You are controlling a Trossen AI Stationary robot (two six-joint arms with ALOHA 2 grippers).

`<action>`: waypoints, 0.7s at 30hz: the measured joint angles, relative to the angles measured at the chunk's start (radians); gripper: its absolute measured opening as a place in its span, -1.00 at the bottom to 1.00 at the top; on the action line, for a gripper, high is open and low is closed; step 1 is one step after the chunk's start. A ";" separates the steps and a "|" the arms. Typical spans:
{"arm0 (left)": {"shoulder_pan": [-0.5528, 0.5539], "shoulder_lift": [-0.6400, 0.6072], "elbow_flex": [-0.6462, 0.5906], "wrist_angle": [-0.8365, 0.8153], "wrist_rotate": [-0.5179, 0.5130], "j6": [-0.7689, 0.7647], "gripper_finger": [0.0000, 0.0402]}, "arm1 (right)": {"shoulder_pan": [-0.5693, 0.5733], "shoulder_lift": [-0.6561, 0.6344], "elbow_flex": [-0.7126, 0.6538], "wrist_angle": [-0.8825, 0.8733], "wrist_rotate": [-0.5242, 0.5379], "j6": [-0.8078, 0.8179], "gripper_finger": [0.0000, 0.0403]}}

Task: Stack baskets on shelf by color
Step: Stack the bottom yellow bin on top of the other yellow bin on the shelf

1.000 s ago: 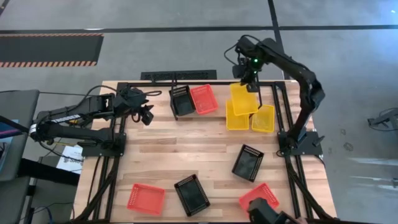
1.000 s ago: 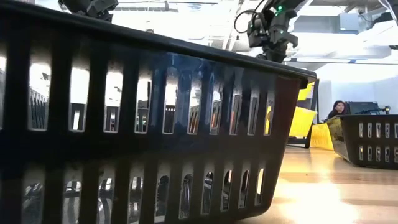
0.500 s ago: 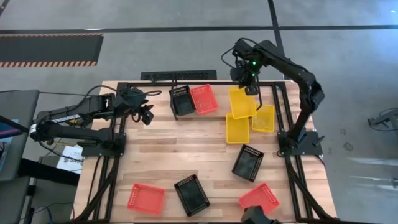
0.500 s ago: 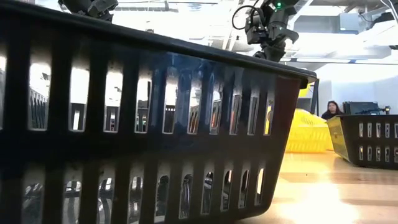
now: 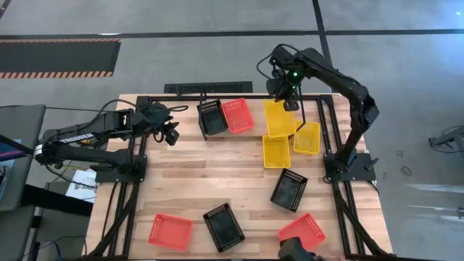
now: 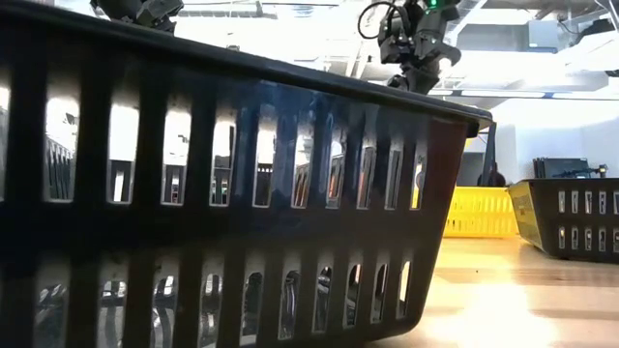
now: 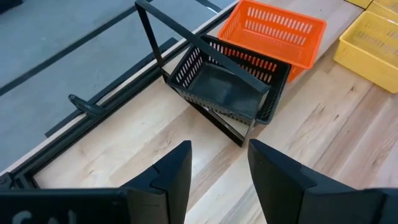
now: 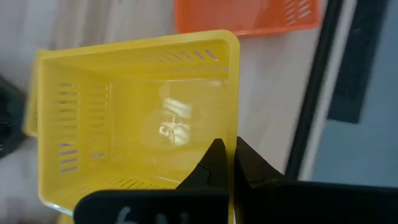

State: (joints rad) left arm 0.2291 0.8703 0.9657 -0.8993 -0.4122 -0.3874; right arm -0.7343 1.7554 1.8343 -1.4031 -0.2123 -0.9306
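Note:
My right gripper (image 5: 288,101) is over the table's far right part, shut on a yellow basket (image 5: 279,119) that shows from above in the right wrist view (image 8: 137,124). Two more yellow baskets (image 5: 276,151) (image 5: 307,138) lie flat on the table beneath and beside it. A black basket (image 7: 227,87) sits tilted on the thin black shelf rods (image 7: 180,37), and a red-orange basket (image 7: 273,34) lies beside it. My left gripper (image 7: 217,152) is open, hovering left of the shelf (image 5: 172,135). My right gripper pinches the yellow basket's far end wall (image 8: 234,118), one finger (image 8: 214,163) inside the basket and one outside. The fingers come from above, pointing down. The basket hangs below them, lifted clear of the table, its opening facing up.
Two black baskets (image 5: 289,189) (image 5: 223,227) and two red-orange ones (image 5: 170,231) (image 5: 301,230) lie on the near half of the table. One black basket (image 6: 232,193) fills most of the low view. A black tube frame (image 5: 138,181) edges the table. A person (image 6: 493,176) stands in the room behind.
My right gripper rose and moved a little toward the table's left and far edge, carrying its yellow basket. A second yellow basket that was tipped up beneath it came free, dropped flat onto the table and now lies nearer the near edge.

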 joint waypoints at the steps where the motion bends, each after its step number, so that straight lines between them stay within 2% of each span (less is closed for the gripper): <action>1: 0.000 0.000 0.000 0.000 0.000 0.000 -0.27 | -0.004 0.000 -0.001 0.023 0.000 -0.014 -0.98; 8: 0.000 0.000 0.000 0.000 0.001 -0.015 -0.27 | -0.056 -0.001 -0.058 0.158 -0.058 0.004 -0.98; 21: 0.000 0.000 0.000 0.000 -0.013 -0.017 -0.27 | -0.094 -0.001 -0.210 0.294 -0.083 0.004 -0.98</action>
State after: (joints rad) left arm 0.2291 0.8702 0.9657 -0.8993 -0.4247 -0.4042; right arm -0.8280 1.7546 1.6242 -1.1090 -0.2952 -0.9268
